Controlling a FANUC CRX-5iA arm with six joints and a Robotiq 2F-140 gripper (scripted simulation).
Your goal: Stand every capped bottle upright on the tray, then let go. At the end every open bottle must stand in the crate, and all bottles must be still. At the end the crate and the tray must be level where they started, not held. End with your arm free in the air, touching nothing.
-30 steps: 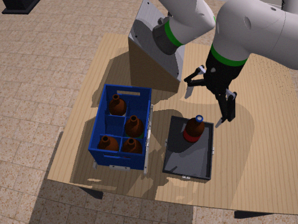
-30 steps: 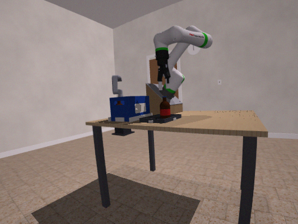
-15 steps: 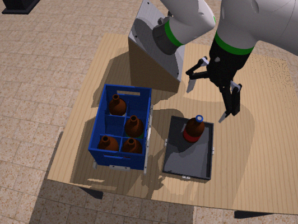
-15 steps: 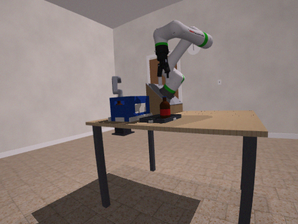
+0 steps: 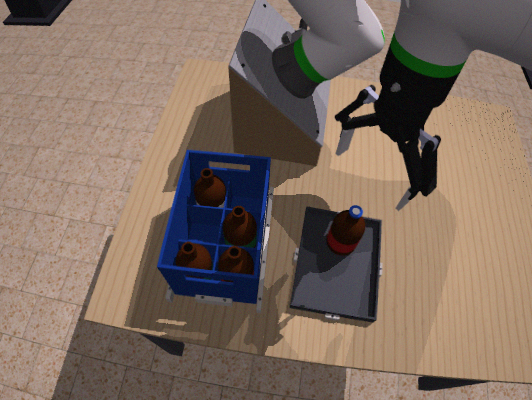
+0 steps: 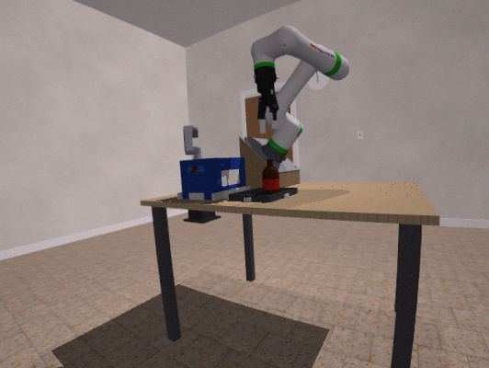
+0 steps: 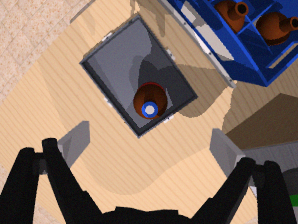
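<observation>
A brown bottle with a blue cap and a red label (image 5: 347, 229) stands upright at the far end of the dark tray (image 5: 337, 265); it also shows in the side view (image 6: 270, 177) and in the wrist view (image 7: 150, 102). Several open brown bottles (image 5: 210, 188) (image 5: 239, 226) stand in cells of the blue crate (image 5: 218, 227). My gripper (image 5: 375, 167) is open and empty, high above the table and beyond the tray's far end. In the side view the gripper (image 6: 267, 120) hangs well above the capped bottle.
The arm's slanted base block (image 5: 277, 105) stands at the table's far side behind the crate. The crate (image 7: 233, 12) and the tray (image 7: 139, 72) lie side by side, a small gap apart. A grey stand (image 6: 190, 142) rises behind the table.
</observation>
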